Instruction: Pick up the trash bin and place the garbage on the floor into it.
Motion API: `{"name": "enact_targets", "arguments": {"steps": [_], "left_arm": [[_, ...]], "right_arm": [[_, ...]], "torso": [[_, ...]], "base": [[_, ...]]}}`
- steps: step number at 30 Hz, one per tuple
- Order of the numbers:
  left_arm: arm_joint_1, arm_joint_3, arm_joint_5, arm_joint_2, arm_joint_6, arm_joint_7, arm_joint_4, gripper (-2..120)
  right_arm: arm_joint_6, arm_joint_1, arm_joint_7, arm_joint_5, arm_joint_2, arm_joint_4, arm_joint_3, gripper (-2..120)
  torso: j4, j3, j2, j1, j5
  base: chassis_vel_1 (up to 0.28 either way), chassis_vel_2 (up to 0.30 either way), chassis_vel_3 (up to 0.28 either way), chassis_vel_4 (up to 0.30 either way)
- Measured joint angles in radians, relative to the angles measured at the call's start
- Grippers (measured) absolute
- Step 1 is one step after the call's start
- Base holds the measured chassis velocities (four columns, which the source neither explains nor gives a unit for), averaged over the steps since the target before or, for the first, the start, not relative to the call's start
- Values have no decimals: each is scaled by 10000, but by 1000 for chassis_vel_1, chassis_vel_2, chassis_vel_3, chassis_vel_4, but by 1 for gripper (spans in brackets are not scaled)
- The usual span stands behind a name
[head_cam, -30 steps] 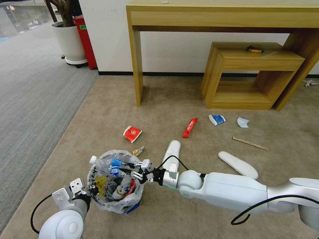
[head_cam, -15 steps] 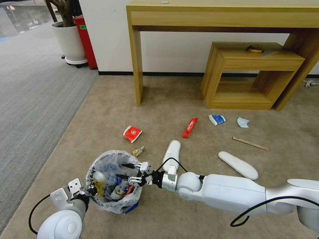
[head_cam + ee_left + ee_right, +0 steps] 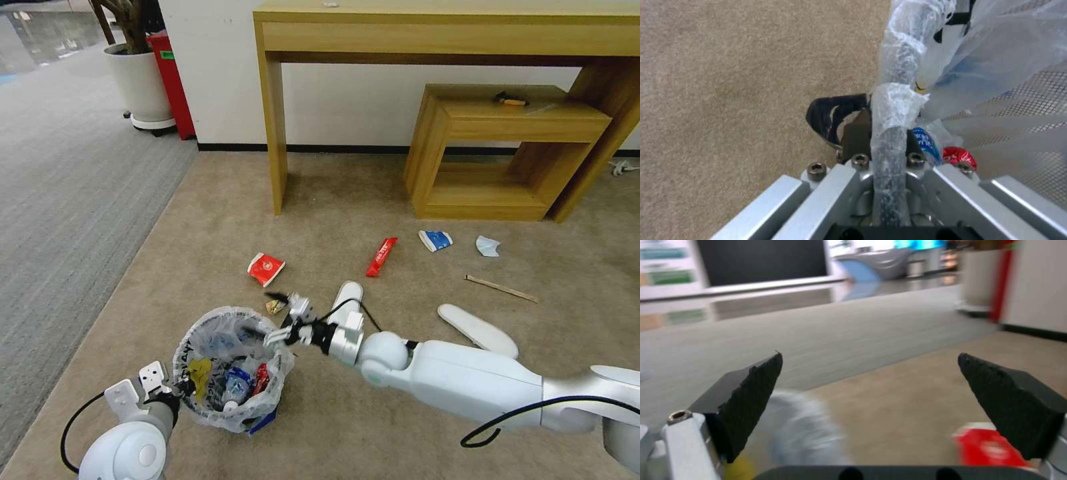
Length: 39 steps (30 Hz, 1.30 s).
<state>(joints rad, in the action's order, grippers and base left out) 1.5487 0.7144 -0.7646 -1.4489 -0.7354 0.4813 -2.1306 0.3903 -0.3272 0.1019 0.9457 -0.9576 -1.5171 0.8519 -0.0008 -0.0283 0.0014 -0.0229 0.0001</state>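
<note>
The trash bin (image 3: 230, 373), black mesh with a clear liner, hangs just over the beige floor (image 3: 220, 220) with litter inside, including a small clear bottle (image 3: 234, 388). My left gripper (image 3: 177, 385) is shut on its left rim (image 3: 892, 110). My right gripper (image 3: 266, 313) hovers open and empty over the bin's far right edge; its pads (image 3: 753, 386) stand wide apart. Garbage on the floor: a red wrapper (image 3: 265, 269), a long red wrapper (image 3: 381, 257), a blue-white packet (image 3: 435, 240), a pale blue mask (image 3: 487, 246), a wooden stick (image 3: 501, 289), two white slippers (image 3: 345, 301) (image 3: 477, 330).
A wooden desk (image 3: 273, 133) and a low wooden shelf (image 3: 507, 153) stand against the far wall. A white plant pot (image 3: 139, 83) and a red box (image 3: 172, 80) sit at the far left beside grey ribbed carpet (image 3: 60, 200). A small gold wrapper (image 3: 275, 306) lies under the right gripper.
The right gripper has lifted out of the bin and swung up toward its far right edge, open. The clear bottle has dropped from the rim to the bottom of the bin.
</note>
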Motion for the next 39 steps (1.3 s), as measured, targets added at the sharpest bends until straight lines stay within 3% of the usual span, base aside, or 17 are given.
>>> {"name": "enact_targets", "arguments": {"steps": [11,18,28,39], "left_arm": [[-88,-221,22,53,0,15,134,0],[-23,-305,150,13,0,-9,131,0],[117,-251,147,57,0,-45,-24,0],[232,-153,125,22,0,-55,-145,0]], "right_arm": [[-351,-2488,-1192,-529,1076,393,-3091,100],[-442,-3546,-1937,-1114,1244,805,-4114,100],[-1027,-3803,-2552,-981,570,1462,-4019,98],[-1296,-3641,-2579,-1151,-1129,3692,-3541,98]], "torso": [[-3,0,0,0,3],[-1,0,0,1,0],[0,0,0,0,-1],[-2,0,0,0,-1]], "base": [[0,0,0,0],[0,0,0,0],[0,0,0,0],[0,0,0,0]]}}
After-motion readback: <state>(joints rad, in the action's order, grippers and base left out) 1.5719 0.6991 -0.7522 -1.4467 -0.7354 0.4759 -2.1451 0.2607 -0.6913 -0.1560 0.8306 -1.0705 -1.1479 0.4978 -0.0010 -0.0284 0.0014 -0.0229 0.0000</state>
